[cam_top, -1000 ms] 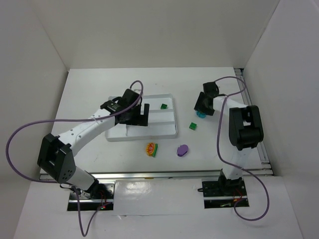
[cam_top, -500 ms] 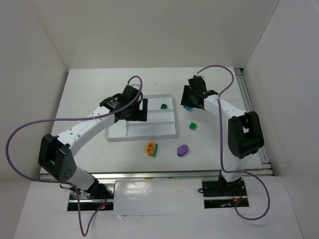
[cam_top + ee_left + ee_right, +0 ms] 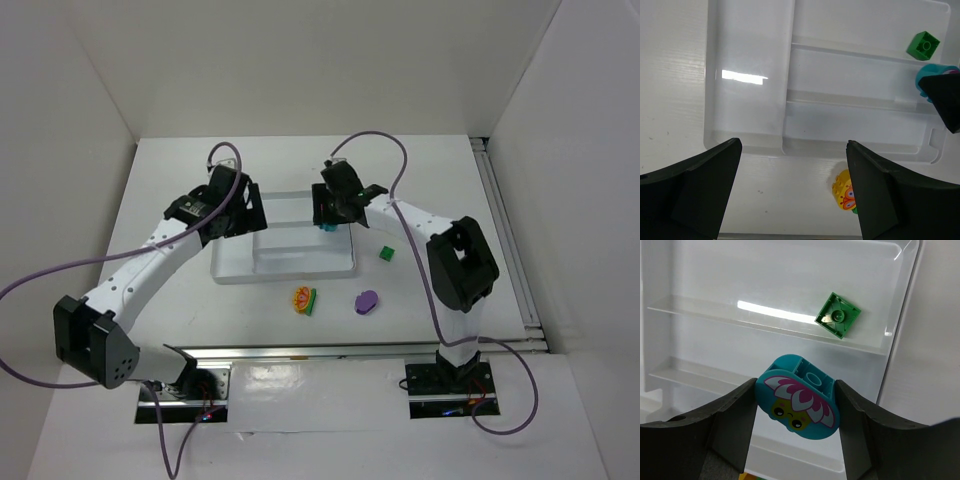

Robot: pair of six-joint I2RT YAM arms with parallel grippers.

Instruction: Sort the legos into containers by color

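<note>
Holding a blue-and-pink round piece (image 3: 797,405) over the white tray (image 3: 715,280).
Pinched in the right gripper (image 3: 796,412), near a small green cube (image 3: 838,316) lying in the tray.

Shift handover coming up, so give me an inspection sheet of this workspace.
Surface: white table, no spills seen.
Job's things: one green cube in the white tray; second green cube, purple oval, orange-yellow piece on the table; cyan-and-pink piece held over the tray.
Clutter: nothing seen.
Grippers: left gripper open, empty, above the tray's near rim; right gripper shut on the cyan-and-pink piece.
Cables: purple cables loop off both arms, clear of the pieces.
Surroundings: white walls on three sides.
</note>
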